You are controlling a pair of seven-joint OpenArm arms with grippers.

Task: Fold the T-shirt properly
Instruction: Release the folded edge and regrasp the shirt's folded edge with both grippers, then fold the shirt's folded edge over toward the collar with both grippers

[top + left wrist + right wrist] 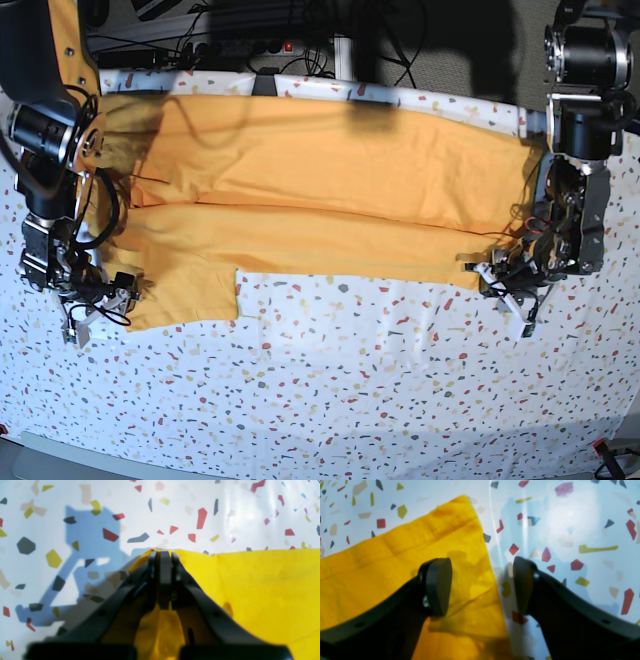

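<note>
The orange-yellow T-shirt (320, 190) lies spread across the far half of the table, folded lengthwise, with one sleeve toward the front left. No lettering shows. My left gripper (162, 555) is shut on a corner of the T-shirt (262, 585), low at the table; in the base view it (497, 283) is at the shirt's right front corner. My right gripper (480, 585) is open over the edge of the T-shirt (382, 562), one finger (437, 587) above the cloth and the other above the table. In the base view it (95, 318) is by the sleeve's front left corner.
The table (350, 400) has a white speckled cover. Cables and a power strip (250, 40) run behind its back edge. Both arms' bodies stand at the table's left (45, 130) and right (580, 120) ends.
</note>
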